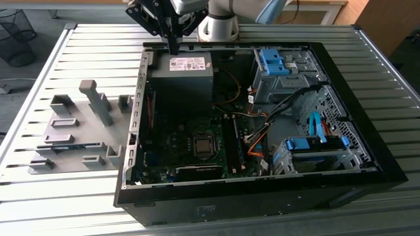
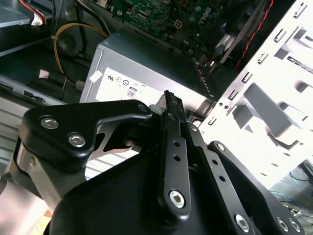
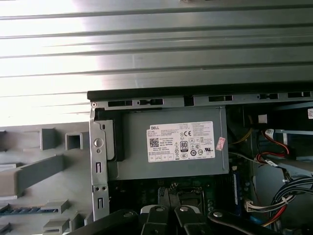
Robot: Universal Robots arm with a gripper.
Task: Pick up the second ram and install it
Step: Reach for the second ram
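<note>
The second ram is a thin blue-green stick lying in the grey holder plate, on the exterior view's left, beside the open computer case. The first wrist view shows the second ram between grey holder blocks. My gripper hangs over the case's far wall, just above the power supply, well away from the ram. Its black fingers are shut together with nothing between them. The gripper also appears over the motherboard edge in the first wrist view.
Inside the case are the motherboard, a long dark stick upright in a slot, blue drive cages and loose cables. Tall grey blocks stand on the holder plate. The slatted metal table surrounds everything.
</note>
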